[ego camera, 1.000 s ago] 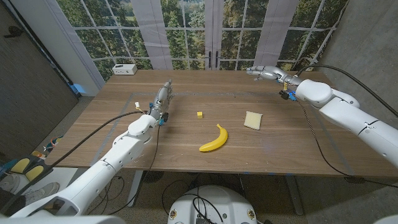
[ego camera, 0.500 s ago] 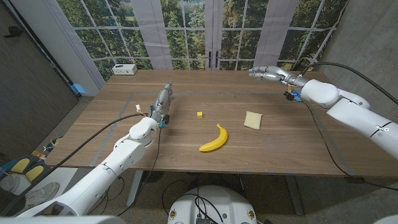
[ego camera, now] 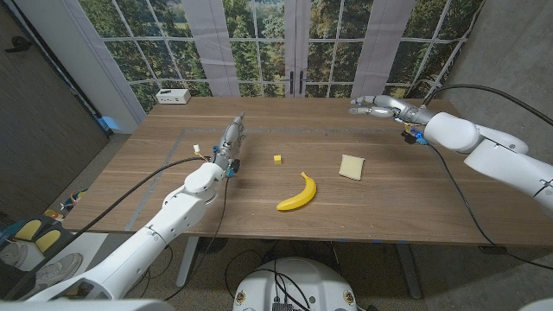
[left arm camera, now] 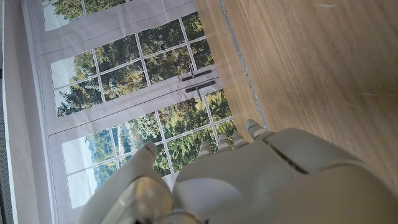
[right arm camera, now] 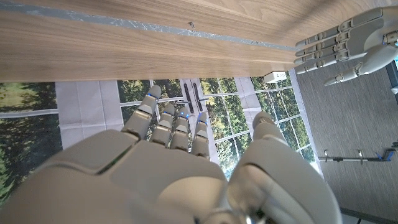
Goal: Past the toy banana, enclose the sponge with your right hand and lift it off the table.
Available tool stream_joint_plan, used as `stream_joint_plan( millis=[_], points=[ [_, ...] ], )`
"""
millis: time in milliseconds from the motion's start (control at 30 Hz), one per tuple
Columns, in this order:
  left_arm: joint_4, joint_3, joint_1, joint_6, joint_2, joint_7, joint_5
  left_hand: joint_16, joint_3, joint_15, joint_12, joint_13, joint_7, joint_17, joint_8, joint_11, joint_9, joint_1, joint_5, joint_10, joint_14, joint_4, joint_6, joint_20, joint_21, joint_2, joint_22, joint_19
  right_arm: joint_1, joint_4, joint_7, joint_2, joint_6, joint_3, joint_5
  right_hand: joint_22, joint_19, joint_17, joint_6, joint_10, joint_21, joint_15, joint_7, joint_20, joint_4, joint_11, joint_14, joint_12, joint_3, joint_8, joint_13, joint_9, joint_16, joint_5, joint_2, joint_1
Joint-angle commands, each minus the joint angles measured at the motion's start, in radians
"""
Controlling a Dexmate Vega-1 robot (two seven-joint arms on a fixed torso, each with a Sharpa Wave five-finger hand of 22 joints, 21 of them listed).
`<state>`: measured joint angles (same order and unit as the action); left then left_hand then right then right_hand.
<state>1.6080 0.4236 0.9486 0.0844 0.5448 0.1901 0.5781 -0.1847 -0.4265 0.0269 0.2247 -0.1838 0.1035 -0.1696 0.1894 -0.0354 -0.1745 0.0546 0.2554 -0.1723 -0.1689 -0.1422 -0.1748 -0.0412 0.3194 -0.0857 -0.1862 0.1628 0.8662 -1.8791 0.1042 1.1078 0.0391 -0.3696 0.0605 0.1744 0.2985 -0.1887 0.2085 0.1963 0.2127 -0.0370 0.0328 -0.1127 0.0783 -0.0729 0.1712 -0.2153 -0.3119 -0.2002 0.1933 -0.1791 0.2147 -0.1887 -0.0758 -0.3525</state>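
A: In the head view, where is the sponge (ego camera: 352, 167) lying?
B: On the counter (ego camera: 155, 186), just right of the toy banana (ego camera: 298, 193). The right hand (ego camera: 378, 105) is hovering beyond it, fingers apart, holding nothing.
A: And the wrist views?
B: The left hand (left arm camera: 249, 180) is showing extended fingers, gripping nothing; the right one too

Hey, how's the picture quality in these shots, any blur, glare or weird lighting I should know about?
Head view: even daylight, soft shadows, sponge and banana sharp. Left wrist view: left hand soft up close, windows bright but readable. Right wrist view: right hand slightly blurred, table grain clear.
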Motion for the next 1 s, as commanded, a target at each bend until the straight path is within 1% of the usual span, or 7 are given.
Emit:
stream_joint_plan(
  millis=[33,100,133,500,533,600,1000],
  points=[
    [0.011,0.012,-0.007,-0.021,-0.011,0.023,-0.014,0.0,0.005,0.001,-0.004,-0.004,-0.002,-0.005,-0.003,-0.007,-0.002,0.0,0.007,-0.029,-0.073,0.0,-0.043,-0.002,-0.004,-0.02,-0.003,-0.004,0.056,-0.058,-0.017,0.067,0.034,0.026,-0.071,0.005,0.005,-0.002,0.005,-0.001,0.001,0.009,0.009,0.005,0.001,0.008,0.004,0.005,0.005,0.001,0.001,-0.005,-0.002,0.001,0.011,0.002],
    [0.012,0.013,-0.008,-0.026,-0.009,0.016,-0.009,0.001,0.005,0.001,-0.003,-0.004,-0.002,-0.005,-0.003,-0.006,-0.002,0.0,0.007,-0.027,-0.073,0.0,-0.043,-0.002,-0.004,-0.02,-0.003,-0.004,0.059,-0.063,-0.019,0.075,0.037,0.024,-0.093,0.005,0.005,-0.001,0.003,-0.002,0.0,0.011,0.009,0.006,0.001,0.009,0.004,0.006,0.006,0.003,0.001,-0.005,-0.003,0.0,0.013,0.002],
    [0.015,0.014,-0.006,-0.029,-0.011,0.024,-0.012,0.001,0.006,0.001,-0.005,-0.004,-0.002,-0.005,-0.004,0.003,-0.002,0.0,0.008,-0.03,-0.074,0.0,-0.044,-0.002,-0.005,-0.02,-0.003,-0.004,0.061,-0.066,-0.022,0.079,0.04,0.023,-0.106,0.005,0.005,-0.001,0.002,-0.003,0.0,0.012,0.009,0.006,0.002,0.009,0.005,0.007,0.007,0.003,0.001,-0.005,-0.003,0.0,0.014,0.003],
    [0.019,0.022,-0.008,-0.037,-0.015,0.029,-0.018,0.001,0.008,0.001,-0.006,-0.004,-0.003,-0.005,-0.003,-0.008,-0.002,-0.001,0.008,-0.027,-0.072,0.0,-0.041,-0.003,-0.008,-0.02,-0.003,-0.006,0.051,-0.067,-0.004,0.088,0.058,-0.008,-0.209,0.005,0.015,-0.003,-0.02,-0.016,0.002,0.028,0.027,0.018,0.003,0.018,0.007,0.014,0.021,0.012,0.002,-0.006,-0.004,-0.004,0.035,0.018],
    [0.019,0.022,-0.008,-0.037,-0.015,0.029,-0.018,0.001,0.008,0.001,-0.007,-0.004,-0.002,-0.005,-0.003,-0.002,-0.002,-0.001,0.009,-0.027,-0.072,0.0,-0.041,-0.004,-0.009,-0.02,-0.003,-0.006,0.051,-0.067,-0.003,0.087,0.058,-0.007,-0.211,0.005,0.015,-0.003,-0.022,-0.017,0.002,0.028,0.029,0.018,0.003,0.02,0.007,0.014,0.022,0.013,0.002,-0.006,-0.004,-0.004,0.036,0.018],
    [0.018,0.022,-0.009,-0.037,-0.016,0.028,-0.018,0.001,0.009,0.001,-0.007,-0.004,-0.003,-0.005,-0.004,-0.009,-0.002,-0.001,0.009,-0.025,-0.072,0.0,-0.041,-0.004,-0.01,-0.02,-0.003,-0.006,0.048,-0.067,0.005,0.087,0.06,-0.017,-0.229,0.006,0.015,-0.004,-0.031,-0.022,0.001,0.03,0.034,0.019,0.003,0.023,0.005,0.016,0.026,0.016,0.002,-0.006,-0.005,-0.005,0.04,0.022],
    [0.019,0.021,-0.011,-0.041,-0.017,0.031,-0.016,0.002,0.011,0.001,-0.01,-0.005,-0.002,-0.005,-0.004,-0.001,-0.002,-0.001,0.01,-0.028,-0.073,-0.001,-0.042,-0.005,-0.013,-0.02,-0.003,-0.007,0.045,-0.087,0.022,0.084,0.094,-0.043,-0.323,0.006,0.008,-0.002,-0.079,-0.059,-0.004,0.044,0.062,0.021,0.015,0.04,-0.026,0.027,0.034,0.024,0.003,-0.007,-0.02,-0.016,0.06,0.018]
  ],
)
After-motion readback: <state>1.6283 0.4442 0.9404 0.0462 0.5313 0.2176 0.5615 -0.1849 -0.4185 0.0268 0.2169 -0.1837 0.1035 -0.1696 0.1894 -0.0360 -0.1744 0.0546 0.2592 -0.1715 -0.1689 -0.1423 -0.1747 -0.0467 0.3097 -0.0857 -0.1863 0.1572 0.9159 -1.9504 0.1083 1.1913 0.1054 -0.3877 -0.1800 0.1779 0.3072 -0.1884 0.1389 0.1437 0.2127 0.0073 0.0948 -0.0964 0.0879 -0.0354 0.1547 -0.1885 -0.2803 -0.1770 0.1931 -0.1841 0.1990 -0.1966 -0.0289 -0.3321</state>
